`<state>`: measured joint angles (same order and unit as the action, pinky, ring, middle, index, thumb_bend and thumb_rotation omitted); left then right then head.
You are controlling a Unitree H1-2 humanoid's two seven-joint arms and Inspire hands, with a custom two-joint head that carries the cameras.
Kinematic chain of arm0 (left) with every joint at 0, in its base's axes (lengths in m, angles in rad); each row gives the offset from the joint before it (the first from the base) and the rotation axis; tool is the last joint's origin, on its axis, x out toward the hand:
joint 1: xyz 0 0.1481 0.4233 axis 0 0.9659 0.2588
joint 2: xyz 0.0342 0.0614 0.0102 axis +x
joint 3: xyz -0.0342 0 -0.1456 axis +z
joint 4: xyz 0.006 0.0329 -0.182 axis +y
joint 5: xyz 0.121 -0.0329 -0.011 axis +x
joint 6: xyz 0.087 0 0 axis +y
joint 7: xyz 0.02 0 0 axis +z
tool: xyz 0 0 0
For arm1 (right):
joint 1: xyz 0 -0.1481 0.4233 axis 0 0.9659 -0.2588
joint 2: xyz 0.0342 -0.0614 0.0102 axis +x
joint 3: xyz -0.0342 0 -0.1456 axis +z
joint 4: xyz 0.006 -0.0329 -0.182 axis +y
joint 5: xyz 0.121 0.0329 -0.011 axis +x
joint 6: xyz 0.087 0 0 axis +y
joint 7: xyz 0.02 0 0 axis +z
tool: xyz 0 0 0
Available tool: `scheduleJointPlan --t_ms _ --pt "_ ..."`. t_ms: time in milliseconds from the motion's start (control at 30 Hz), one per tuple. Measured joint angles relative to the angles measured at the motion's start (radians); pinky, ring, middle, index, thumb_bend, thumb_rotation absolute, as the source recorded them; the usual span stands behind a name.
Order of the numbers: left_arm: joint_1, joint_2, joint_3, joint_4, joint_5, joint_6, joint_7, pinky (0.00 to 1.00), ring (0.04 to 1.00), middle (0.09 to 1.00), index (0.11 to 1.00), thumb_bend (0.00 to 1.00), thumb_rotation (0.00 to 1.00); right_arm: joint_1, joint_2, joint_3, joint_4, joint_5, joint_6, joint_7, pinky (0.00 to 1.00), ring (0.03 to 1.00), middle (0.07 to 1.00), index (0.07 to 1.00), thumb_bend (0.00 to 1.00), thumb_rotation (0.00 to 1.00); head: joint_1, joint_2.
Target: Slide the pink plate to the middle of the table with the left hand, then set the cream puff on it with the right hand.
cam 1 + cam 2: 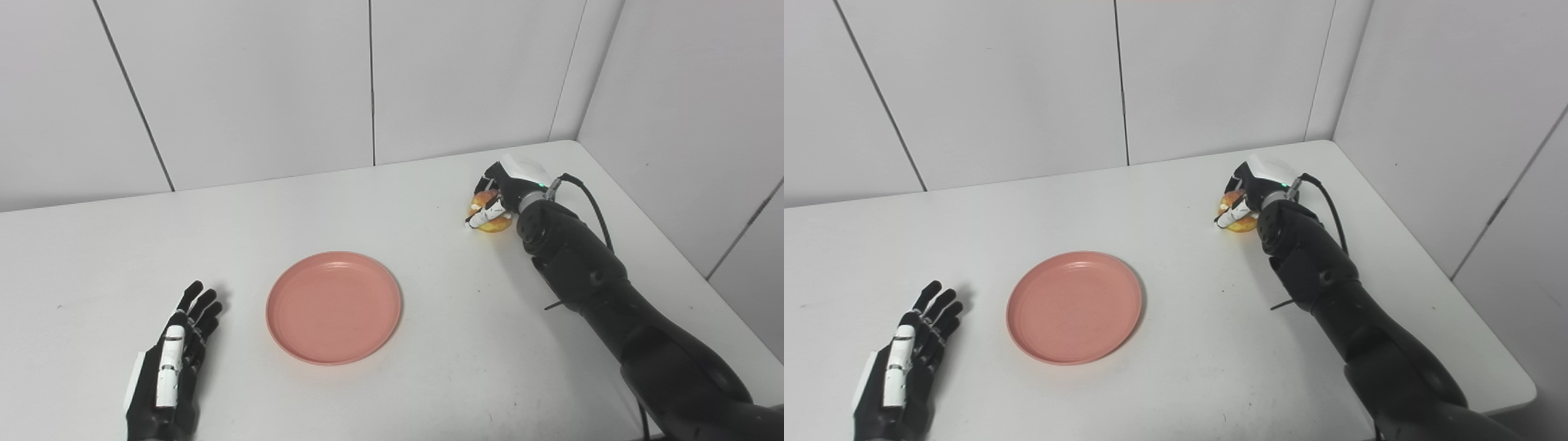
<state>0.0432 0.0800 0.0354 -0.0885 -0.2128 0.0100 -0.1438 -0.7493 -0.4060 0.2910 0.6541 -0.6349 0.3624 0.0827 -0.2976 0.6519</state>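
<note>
Right robot hand [497,197] closes around the puff [492,222] at upper right; plate [334,307] sits mid-counter [429,367], left robot hand [174,361] released beside it. Next, likely: lift, carry to plate.

left hand [171,361]: black fingers and palm, one white segmented thumb lying along the palm, white edge on its outer side
right hand [499,199]: black frame, white thumb, glossy white shell on the back
wrist light: tiny green dot glowing just behind that white shell
wrist ring: grey metal collar below the shell
cable [591,205]: thin, black, arcing off the wrist beside the collar
right arm [612,312]: bulky matte-black casing, rounded joint housings
</note>
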Motion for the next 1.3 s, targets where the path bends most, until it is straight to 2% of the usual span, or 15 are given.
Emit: scheduleJointPlan --t_ms 267,500,667,1000,1133,1300 --pt "0.000 0.000 0.000 0.002 0.000 0.000 0.000 0.95 0.906 0.910 0.887 0.41 0.96 0.004 -0.012 0.013 -0.018 -0.007 0.002 0.018 0.30 0.369 0.462 0.491 0.50 0.14 0.003 0.002" --pt "0.000 -0.003 0.003 0.000 -0.002 0.007 0.000 0.95 0.907 0.912 0.892 0.40 0.95 0.030 -0.016 0.002 -0.113 -0.002 0.022 0.040 0.27 0.348 0.448 0.490 0.51 0.14 0.009 0.002" --pt "0.000 -0.008 0.002 0.000 -0.001 0.009 0.000 0.95 0.909 0.915 0.895 0.40 0.97 0.043 -0.025 -0.016 -0.235 -0.003 0.043 0.061 0.25 0.320 0.409 0.487 0.51 0.13 0.018 0.000" --pt "-0.001 -0.015 -0.003 0.000 0.027 0.004 0.004 0.93 0.902 0.908 0.888 0.42 0.93 0.063 -0.040 -0.016 -0.490 -0.034 0.096 0.143 0.32 0.403 0.480 0.490 0.50 0.14 0.051 -0.003" --pt "0.000 -0.020 -0.003 -0.001 0.047 -0.009 0.009 0.93 0.902 0.904 0.880 0.42 0.91 0.067 -0.022 -0.009 -0.567 -0.051 0.101 0.175 0.34 0.418 0.489 0.491 0.50 0.14 0.066 -0.002" --pt "0.005 -0.027 -0.008 -0.002 0.085 -0.047 0.020 0.93 0.897 0.901 0.883 0.48 0.87 0.075 0.016 0.008 -0.647 -0.056 0.103 0.213 0.33 0.403 0.466 0.488 0.50 0.13 0.089 0.002"
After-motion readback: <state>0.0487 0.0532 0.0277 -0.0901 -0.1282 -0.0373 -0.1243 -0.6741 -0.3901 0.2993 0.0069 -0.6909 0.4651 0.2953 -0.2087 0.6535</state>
